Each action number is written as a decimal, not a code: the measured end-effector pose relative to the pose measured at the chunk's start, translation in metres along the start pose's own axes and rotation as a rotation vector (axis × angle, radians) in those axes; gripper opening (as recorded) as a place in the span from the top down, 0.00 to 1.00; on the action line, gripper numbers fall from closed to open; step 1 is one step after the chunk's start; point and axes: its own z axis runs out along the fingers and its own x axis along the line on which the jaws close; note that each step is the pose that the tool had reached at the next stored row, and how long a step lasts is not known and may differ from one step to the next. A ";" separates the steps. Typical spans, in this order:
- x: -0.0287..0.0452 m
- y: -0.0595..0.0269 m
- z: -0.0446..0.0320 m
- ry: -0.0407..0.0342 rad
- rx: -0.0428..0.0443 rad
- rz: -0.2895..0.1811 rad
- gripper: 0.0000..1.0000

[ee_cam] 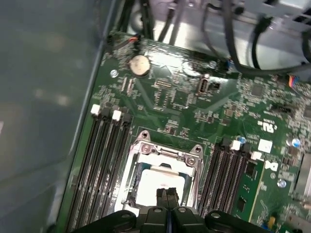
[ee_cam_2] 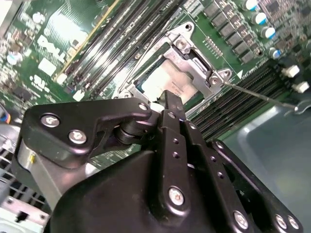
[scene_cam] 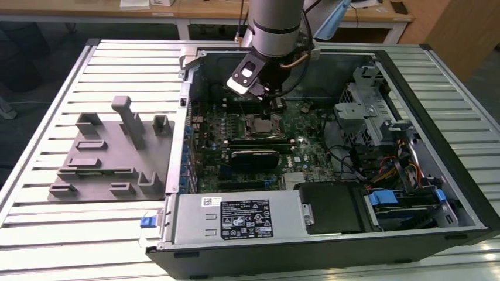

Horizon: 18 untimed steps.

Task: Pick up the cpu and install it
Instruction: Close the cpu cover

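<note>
One Universal Robots arm reaches down into an open computer case lying on its side on a slatted metal table. The gripper hangs low over the green motherboard, at the processor socket.

Fingers: the two slim black fingertips are pressed together with nothing between them; the same shows in the second wrist view, where the gripper ends in one narrow closed tip.

Cpu: lies flat inside the socket frame, silvery top plate facing up, and is not held. In both wrist views the closed tip sits directly above one edge of the cpu; contact or a small gap cannot be told. In the exterior view the cpu is partly covered by the gripper.

Socket lever: thin metal rod, swung out away from the frame, over the memory slots.

Surroundings:
- rows of dark memory slots flank the socket on both sides
- coin cell battery on the board, well apart from the socket
- grey power supply box with white label at the case's near edge
- grey moulded fixture on the table at the exterior view's left, outside the case
</note>
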 end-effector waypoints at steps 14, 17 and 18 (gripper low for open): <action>0.0000 0.0000 0.0000 0.0036 -0.0010 -0.254 0.89; 0.0000 0.0000 0.0000 0.0043 -0.0012 -0.303 0.89; 0.0000 0.0000 0.0000 0.0045 -0.0012 -0.319 0.89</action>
